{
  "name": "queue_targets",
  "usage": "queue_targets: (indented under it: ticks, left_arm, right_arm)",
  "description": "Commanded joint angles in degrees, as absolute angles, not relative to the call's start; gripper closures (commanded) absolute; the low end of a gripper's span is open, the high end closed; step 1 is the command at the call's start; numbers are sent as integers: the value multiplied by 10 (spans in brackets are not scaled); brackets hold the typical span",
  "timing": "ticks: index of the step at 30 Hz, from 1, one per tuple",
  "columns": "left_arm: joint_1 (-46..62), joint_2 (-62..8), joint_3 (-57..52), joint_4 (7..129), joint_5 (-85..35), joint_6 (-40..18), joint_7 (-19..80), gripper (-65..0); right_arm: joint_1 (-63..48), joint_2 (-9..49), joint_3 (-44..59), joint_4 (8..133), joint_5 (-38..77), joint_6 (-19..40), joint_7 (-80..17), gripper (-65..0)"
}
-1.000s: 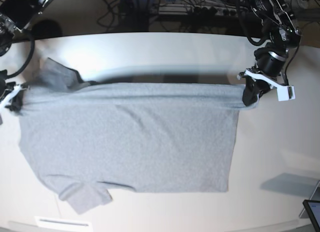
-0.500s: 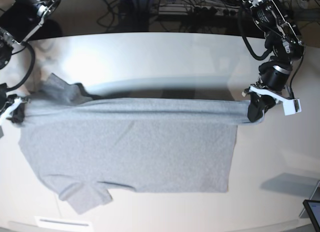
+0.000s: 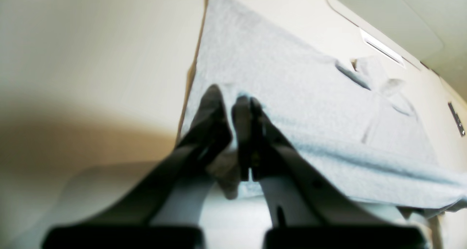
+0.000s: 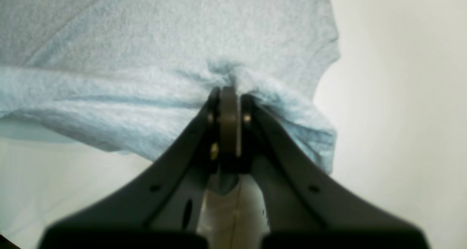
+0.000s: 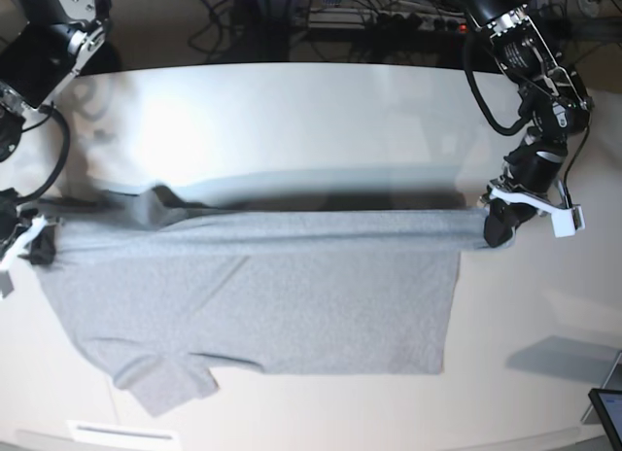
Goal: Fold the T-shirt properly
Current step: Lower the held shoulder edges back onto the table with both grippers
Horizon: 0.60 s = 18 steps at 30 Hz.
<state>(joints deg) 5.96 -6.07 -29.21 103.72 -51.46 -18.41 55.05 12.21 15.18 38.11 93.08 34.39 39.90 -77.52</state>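
Across the table (image 5: 292,101), front half: T-shirt (image 5: 262,295), heather-grey, plain side up, spread flat with its far edge lifted into a taut line between the two grippers.
Left gripper (image 5: 498,227): near the table's right edge in the base view; jaws closed on the T-shirt's far corner, cloth bunched between them.
Right gripper (image 5: 34,249): at the table's left edge in the base view; jaws clamped on a gathered wad of cloth.
Step in hand: judged to be the first lengthwise fold, the far edge being carried toward the near edge.
Next move calls for: both arms travelling together, level and at equal pace, keeping the edge tight so it lands square on the near hem.
Base view only: whole outline, near sleeve (image 5: 165,381) lying skewed at the front left corner.
Left wrist view only: pinch on the cloth (image 3: 292,95) seen close, jaw tips together.
Right wrist view only: fabric (image 4: 146,59) puckered above the shut jaws; gripper (image 4: 228,92) centred.
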Motion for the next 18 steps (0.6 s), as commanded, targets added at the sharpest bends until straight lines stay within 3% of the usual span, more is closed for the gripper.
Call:
queue_targets:
  ticks: [1,8,18]
  left_arm:
    - [50,-70,-294,1037,-521,-186,535,0]
    - [16,-85,-291,992,-519,-186,535,0]
    - [-19,-88,-240,947,-422,-189,531,0]
  right_arm:
    - [137,164,382,932,346,400,-765,0]
    - [161,167,355,909,344,400,-762,0]
    - [164,174,311,821,344,400,-691,0]
